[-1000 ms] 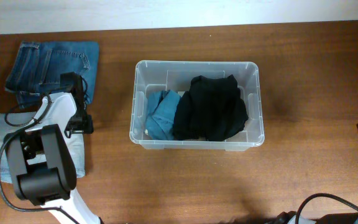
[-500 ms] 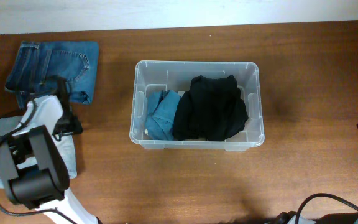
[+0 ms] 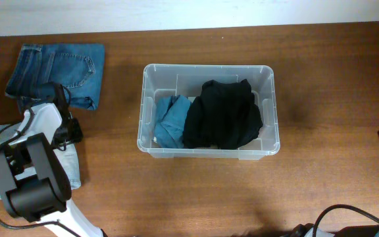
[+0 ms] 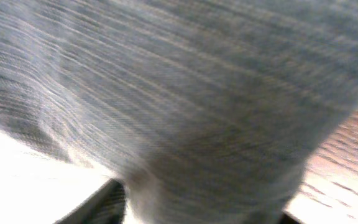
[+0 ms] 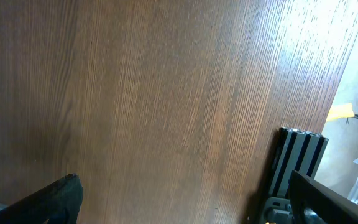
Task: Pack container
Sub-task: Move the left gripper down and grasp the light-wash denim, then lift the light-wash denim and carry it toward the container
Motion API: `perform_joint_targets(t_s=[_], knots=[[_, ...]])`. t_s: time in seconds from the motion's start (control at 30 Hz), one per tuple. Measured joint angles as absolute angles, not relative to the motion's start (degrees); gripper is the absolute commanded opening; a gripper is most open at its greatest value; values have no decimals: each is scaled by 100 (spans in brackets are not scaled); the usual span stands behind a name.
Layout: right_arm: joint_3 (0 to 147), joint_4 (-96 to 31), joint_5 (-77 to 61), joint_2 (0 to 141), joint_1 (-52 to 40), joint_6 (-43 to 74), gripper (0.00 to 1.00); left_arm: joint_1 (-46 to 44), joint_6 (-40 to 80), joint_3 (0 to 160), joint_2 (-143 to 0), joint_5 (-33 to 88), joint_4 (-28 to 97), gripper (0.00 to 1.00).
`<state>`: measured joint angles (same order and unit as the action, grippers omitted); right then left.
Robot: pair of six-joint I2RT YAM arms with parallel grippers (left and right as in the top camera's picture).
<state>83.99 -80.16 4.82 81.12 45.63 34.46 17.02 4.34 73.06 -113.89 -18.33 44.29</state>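
**Pack container: the left arm is working at the pale garment by the left edge of the table**

At the far-left corner of the table (image 3: 334, 79), a folded pair of jeans (image 3: 58, 66) is lying flat. Just nearer, along the left edge, the left arm (image 3: 31, 164) is leaning over a pale grey garment (image 3: 74, 172). The left fingers (image 3: 70, 131) are pointing down into the cloth, which is filling the blurred left wrist view. They are closing to grip it.

The step in hand is probably picking up this garment. Doing it well is likely to mean pinching through several layers near a fold. The bundle would then be lifting as one piece and clearing the container's wall without trailing.

In the middle of the table, the container (image 3: 206, 68) is sitting upright and uncovered. Inside, a teal garment (image 3: 170, 122) is bunching against its left wall. A black garment (image 3: 222, 115) is touching the teal one and taking up the centre and right. Little floor is showing, so a further garment would probably be going on top.

At the right edge, the right fingers (image 5: 55, 199) are standing wide apart over bare wood, holding nothing.
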Motion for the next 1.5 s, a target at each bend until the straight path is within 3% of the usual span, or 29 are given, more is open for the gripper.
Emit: perform_joint_targets(t_s=[0.1,0.13,0.47,0.83,1.2,1.5], knots=[[8399,-8018,482,8112,4563,3452,98,1693,449,7297,-11404,-1750,4425,3],[8399,-8018,484,8112,4563,3452,98,1691,451,7297,-11413,-1739,4425,1],[8399,-8018,482,8112,4563,3450,98,1688,458,7371,-11424,-1750,4574,1],[8399,-8018,484,8112,4563,3450,98,1789,1120,8866,-11378,-1243,6084,1],[8399,-8018,482,8112,4563,3452,98,1769,1636,9723,-9212,565,6311,1],[8399,-8018,482,8112,4563,3452,98,1278,1697,10816,-7588,974,6326,1]])
